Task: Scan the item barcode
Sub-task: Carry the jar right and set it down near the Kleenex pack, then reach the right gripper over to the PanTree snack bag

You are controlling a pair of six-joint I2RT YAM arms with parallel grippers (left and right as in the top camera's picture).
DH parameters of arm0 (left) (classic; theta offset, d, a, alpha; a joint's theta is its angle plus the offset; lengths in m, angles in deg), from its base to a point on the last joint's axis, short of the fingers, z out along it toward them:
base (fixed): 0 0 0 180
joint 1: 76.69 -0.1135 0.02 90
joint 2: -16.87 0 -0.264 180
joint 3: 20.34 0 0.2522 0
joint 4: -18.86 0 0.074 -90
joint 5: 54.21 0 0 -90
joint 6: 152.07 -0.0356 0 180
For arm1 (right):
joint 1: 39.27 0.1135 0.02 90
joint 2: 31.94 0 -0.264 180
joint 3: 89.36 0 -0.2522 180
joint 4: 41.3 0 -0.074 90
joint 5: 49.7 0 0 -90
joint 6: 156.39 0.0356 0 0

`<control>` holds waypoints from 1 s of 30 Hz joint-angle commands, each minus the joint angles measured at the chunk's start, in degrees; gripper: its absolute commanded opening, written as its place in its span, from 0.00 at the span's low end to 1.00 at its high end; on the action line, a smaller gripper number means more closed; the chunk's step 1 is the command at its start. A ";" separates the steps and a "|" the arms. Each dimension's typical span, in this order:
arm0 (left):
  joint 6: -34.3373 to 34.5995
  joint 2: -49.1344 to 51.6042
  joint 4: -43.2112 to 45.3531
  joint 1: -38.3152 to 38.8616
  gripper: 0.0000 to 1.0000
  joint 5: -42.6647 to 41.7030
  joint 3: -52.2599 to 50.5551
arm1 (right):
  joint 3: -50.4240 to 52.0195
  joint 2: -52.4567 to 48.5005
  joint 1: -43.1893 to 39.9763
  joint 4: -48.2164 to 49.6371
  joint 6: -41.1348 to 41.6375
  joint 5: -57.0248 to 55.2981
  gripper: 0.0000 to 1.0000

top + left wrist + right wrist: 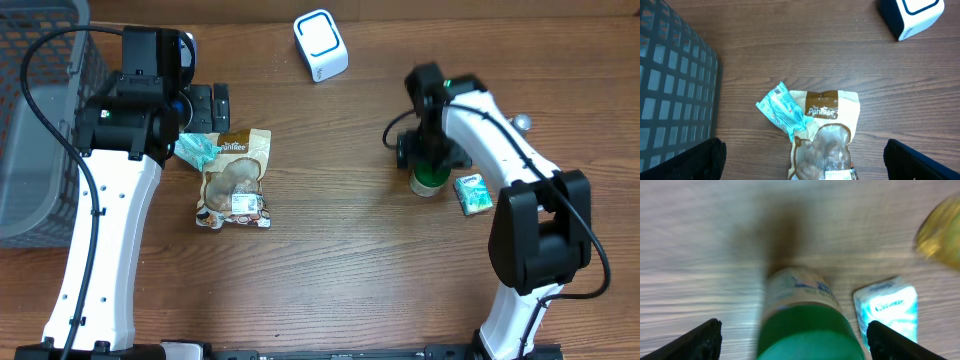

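Observation:
A jar with a green lid (428,180) stands upright on the wooden table, right of centre. My right gripper (430,160) hangs over it, open. In the blurred right wrist view the jar (805,325) sits between the fingertips of the gripper (797,342) with a gap on each side. The white and blue scanner (320,45) stands at the back centre, and the left wrist view shows it (912,15) at the top right. My left gripper (210,108) is open above a brown snack pouch (235,180), its fingers wide apart, and nothing is in the gripper (812,162).
A teal packet (782,107) lies against the pouch (825,135) at its top left corner. A small teal and white packet (473,193) lies just right of the jar. A grey basket (30,120) fills the left edge. A blurred yellowish object (940,235) shows beyond the jar.

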 commanded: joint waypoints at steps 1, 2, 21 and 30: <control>-0.85 0.31 0.02 -0.09 1.00 0.31 0.70 | -11.58 1.20 1.42 -2.19 0.24 6.88 0.89; -0.85 0.31 0.02 -0.09 1.00 0.31 0.70 | -13.84 1.20 1.84 -2.95 0.24 9.53 0.88; -0.85 0.31 0.02 -0.09 1.00 0.31 0.70 | -1.16 -1.14 19.12 21.81 3.48 39.52 0.43; -0.85 0.31 0.02 -0.09 1.00 0.31 0.70 | 8.92 -3.87 25.42 44.92 8.00 39.52 0.16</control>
